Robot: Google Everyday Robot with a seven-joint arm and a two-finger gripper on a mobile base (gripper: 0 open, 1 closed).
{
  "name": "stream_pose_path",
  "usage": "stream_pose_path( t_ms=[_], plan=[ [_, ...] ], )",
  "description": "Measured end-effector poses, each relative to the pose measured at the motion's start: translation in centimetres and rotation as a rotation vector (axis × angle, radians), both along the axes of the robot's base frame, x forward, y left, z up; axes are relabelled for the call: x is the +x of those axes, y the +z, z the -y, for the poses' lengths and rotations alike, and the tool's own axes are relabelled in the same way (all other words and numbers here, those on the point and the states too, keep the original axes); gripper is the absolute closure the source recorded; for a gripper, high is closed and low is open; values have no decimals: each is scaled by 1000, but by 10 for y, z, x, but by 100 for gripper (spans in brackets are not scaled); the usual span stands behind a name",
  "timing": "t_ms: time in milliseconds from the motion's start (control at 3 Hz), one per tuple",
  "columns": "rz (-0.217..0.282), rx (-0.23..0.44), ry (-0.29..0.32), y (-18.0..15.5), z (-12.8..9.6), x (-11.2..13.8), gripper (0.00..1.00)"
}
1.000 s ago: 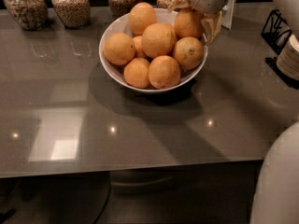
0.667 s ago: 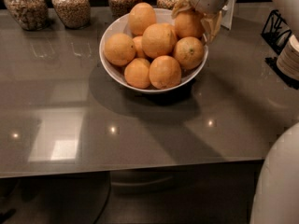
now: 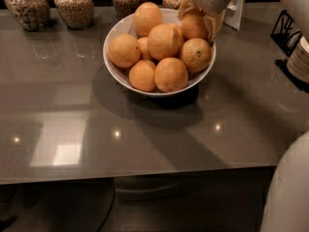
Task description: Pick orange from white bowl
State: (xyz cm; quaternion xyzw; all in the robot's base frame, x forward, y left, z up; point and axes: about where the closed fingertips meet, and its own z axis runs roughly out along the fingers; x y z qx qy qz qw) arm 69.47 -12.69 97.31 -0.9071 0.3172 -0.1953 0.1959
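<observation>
The white bowl [image 3: 117,76] stands on the grey counter at the back middle and holds several oranges. My gripper [image 3: 198,22] reaches down from the top right over the bowl's back right side. Its tan fingers [image 3: 215,24] sit on either side of a large, bright orange [image 3: 192,27] and press against it. That orange rests among the others in the bowl. A smaller orange with a dark stem spot [image 3: 196,54] lies just in front of it.
Several glass jars of grain [image 3: 73,5] line the back edge of the counter. A black wire rack [image 3: 288,32] and a white stack [image 3: 300,61] stand at the right. My white body [image 3: 289,192] fills the lower right corner. The counter's front edge [image 3: 145,174] runs across below.
</observation>
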Motion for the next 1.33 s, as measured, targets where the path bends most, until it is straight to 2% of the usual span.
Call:
stream_pose_path(
  t_ms=[333, 1000, 1333],
  plan=[
    [13, 5, -14, 9, -1, -2, 100],
    [15, 89, -58, 34, 8, -10, 100],
    [11, 230, -80, 55, 18, -21, 100]
  ],
)
